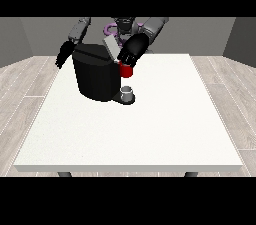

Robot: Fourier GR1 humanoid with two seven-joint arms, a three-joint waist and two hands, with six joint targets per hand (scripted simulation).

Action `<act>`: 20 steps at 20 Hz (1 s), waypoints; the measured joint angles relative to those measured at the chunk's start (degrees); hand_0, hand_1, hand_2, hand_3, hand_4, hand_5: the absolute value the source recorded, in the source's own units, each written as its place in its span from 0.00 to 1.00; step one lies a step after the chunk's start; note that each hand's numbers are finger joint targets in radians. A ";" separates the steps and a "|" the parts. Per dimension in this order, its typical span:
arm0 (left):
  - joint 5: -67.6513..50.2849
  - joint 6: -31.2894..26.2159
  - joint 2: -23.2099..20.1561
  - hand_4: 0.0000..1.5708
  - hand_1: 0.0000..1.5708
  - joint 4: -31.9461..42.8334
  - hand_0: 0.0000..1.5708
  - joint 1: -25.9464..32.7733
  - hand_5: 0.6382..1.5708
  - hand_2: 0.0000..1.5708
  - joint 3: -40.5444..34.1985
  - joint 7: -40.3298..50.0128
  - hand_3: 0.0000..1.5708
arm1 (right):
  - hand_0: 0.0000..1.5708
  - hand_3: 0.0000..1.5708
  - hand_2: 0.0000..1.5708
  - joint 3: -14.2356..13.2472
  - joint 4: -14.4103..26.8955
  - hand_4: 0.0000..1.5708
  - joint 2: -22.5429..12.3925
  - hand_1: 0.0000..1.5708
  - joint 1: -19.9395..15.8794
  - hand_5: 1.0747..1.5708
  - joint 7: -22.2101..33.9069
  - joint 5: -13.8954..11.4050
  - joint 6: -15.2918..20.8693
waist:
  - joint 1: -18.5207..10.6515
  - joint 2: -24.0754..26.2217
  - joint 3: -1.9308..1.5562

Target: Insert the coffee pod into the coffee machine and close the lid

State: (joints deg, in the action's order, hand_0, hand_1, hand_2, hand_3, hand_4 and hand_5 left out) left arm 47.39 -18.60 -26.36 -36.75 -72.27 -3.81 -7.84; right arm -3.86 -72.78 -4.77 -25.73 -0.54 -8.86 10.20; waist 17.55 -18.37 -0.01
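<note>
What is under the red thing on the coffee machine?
Below the red thing at the machine stands a small grey cup on the coffee machine's base. The hand at the view's right covers the spot above it, so what lies there is hidden.

Bare test room: white table (150, 134), wood-plank floor (25, 94), plain grey walls (20, 39)

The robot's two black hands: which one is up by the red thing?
The hand at the view's right. It sits at the top of the coffee machine, just above the red thing at the machine. The hand at the view's left hangs behind the machine's other side.
</note>
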 measured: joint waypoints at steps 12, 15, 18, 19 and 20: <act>-0.05 2.24 -1.98 0.00 0.78 0.99 0.78 -1.57 1.00 0.76 -2.11 -3.51 0.60 | 0.00 0.00 0.00 1.04 -1.60 0.00 0.86 0.00 -1.59 1.00 1.07 -1.14 1.32 | 0.95 -2.65 -0.05; -0.01 2.87 -1.82 0.00 0.77 0.91 0.77 -1.87 1.00 0.75 -2.44 -3.68 0.62 | 0.00 0.00 0.00 1.18 -1.19 0.07 0.68 0.00 -2.12 1.00 1.37 -1.52 1.36 | 1.02 -2.95 0.00; 0.41 3.72 -1.40 0.00 0.81 0.43 0.81 -1.56 1.00 0.79 -2.18 -4.27 0.62 | 0.00 0.00 0.00 0.97 -0.57 0.05 0.29 0.00 -1.98 1.00 1.17 -1.55 1.13 | 0.80 -2.71 -0.03; 0.46 3.66 -1.45 0.00 0.80 0.65 0.80 -1.46 1.00 0.77 -2.23 -4.34 0.60 | 0.00 0.00 0.00 0.79 -0.64 0.14 -0.06 0.00 -2.26 1.00 1.70 -1.34 0.75 | 0.96 -2.52 -0.01; 0.58 4.20 -1.69 0.00 0.78 0.41 0.78 -1.36 1.00 0.75 -2.19 -5.38 0.56 | 0.00 0.00 0.00 0.83 -0.99 0.09 -0.24 0.00 -2.39 1.00 1.96 -1.62 0.94 | 0.92 -2.79 -0.08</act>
State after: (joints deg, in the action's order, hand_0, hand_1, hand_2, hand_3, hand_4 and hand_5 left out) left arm 47.97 -14.39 -28.06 -36.33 -73.62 -5.99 -13.22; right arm -3.03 -73.78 -5.00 -28.11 1.42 -10.48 11.13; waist 18.47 -21.16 -0.09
